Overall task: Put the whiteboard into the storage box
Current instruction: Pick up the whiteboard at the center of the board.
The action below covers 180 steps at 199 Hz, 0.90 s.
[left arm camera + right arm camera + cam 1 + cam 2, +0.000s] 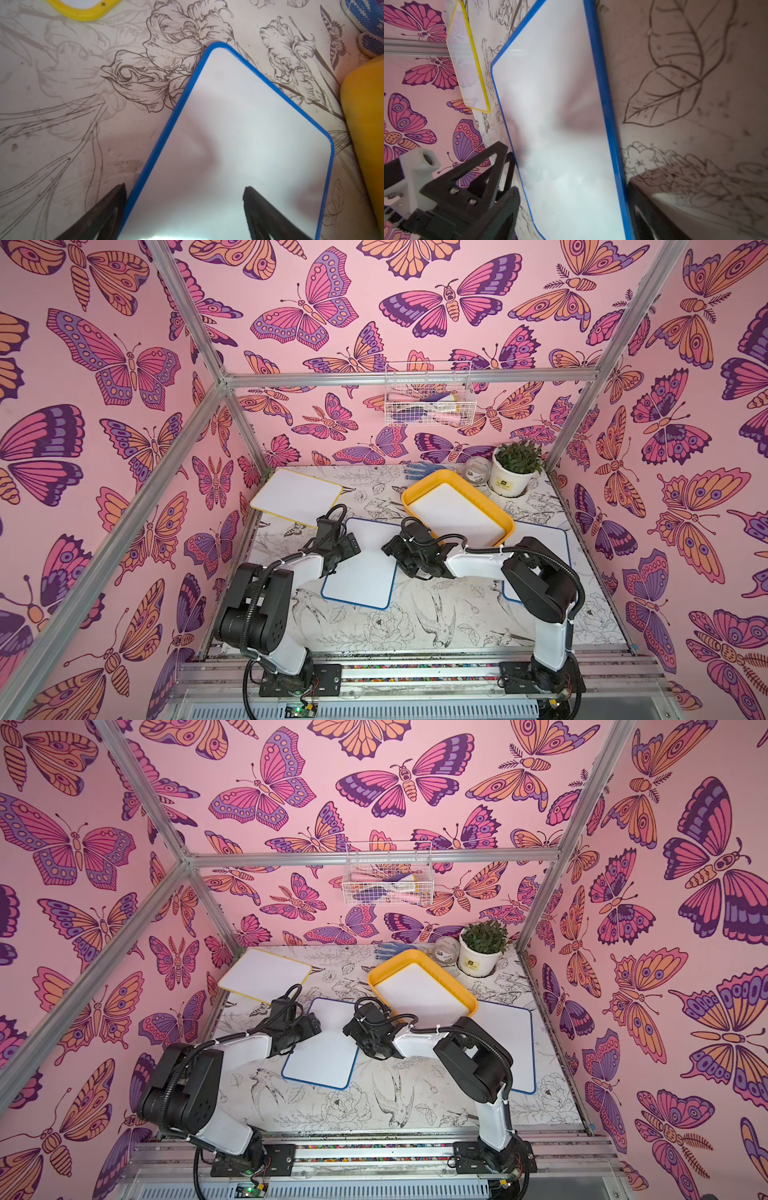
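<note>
Blue-rimmed whiteboard (pixel 365 572) lies flat mid-table, long axis running 12 to 6. The left gripper (pixel 353 545) straddles its 10 o'clock edge and the right gripper (pixel 390 552) its 3 o'clock edge, both spread wide and holding nothing. The storage box (pixel 417 486) sits at 2 o'clock, nearer the right arm.

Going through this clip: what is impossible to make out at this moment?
- Contents of the wire basket: too small behind the mesh, in both top views.
- Part of the right-hand blue whiteboard: hidden by the right arm and the storage box, in both top views.
- Whether the left gripper or right gripper touches the middle whiteboard: arms hide the jaws from above; wrist views show no gap clearly.
</note>
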{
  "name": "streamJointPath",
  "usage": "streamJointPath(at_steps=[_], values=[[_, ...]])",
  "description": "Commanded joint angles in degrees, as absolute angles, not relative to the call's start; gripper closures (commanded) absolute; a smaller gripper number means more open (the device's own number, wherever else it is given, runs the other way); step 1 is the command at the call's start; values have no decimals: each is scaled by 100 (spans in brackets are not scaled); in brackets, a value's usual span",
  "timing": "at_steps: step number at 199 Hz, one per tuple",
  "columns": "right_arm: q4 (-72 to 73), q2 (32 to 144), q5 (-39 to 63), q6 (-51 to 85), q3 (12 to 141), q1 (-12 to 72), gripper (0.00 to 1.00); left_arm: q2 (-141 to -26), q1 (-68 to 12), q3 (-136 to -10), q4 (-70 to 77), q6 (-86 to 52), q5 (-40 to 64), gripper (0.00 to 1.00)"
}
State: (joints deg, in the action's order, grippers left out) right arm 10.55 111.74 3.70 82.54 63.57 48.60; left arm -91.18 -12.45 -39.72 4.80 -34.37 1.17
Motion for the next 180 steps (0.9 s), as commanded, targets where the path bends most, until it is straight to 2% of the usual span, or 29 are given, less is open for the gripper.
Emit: streamJointPath(at_steps=[1,74,180], values=[[2382,11176,1006,8875,6346,5062,18,-9437,-1494,-3549,-338,-3702,1687,11],[4099,11157,211,8330,5741,5251,18,-9332,-1504,-3411,-326,-3884,1757,11],[4958,11123,-296,7932,5476,5300,27,-9095,-1453,-3371,-626,-4071,1499,11]])
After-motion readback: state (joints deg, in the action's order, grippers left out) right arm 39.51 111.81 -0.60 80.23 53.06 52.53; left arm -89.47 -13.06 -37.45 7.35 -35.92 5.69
